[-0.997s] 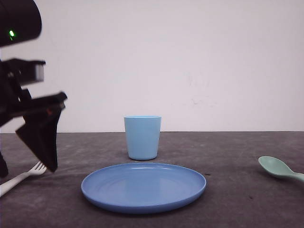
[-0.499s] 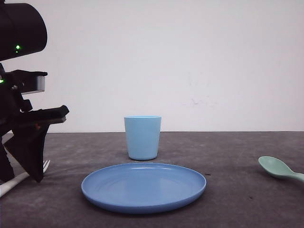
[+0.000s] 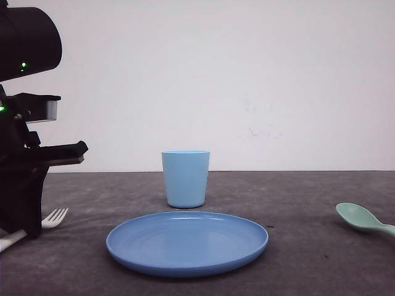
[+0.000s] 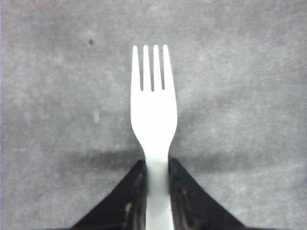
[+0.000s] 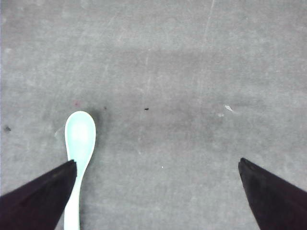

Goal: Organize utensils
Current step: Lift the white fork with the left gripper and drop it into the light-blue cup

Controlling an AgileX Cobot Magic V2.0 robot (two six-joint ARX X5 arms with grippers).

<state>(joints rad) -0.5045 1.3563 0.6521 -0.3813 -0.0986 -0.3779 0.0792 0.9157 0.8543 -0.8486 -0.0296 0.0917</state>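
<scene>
- While the left hand [image 4: 157, 201] clamps the white fork [image 4: 153, 115] by its handle, at the table's [image 3: 296, 191] left edge
- right hand [image 5: 156, 191] spread wide — mint spoon [image 5: 79, 143] beside one finger, on the table's right

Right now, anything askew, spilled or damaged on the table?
Nothing stands out. The cup is upright, the plate flat, the spoon and fork intact. The left gripper is shut on the fork handle.

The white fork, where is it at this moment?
In the front view the white fork lies at the table's far left, left of the blue plate, its handle between the closed fingers of the left tool.
</scene>
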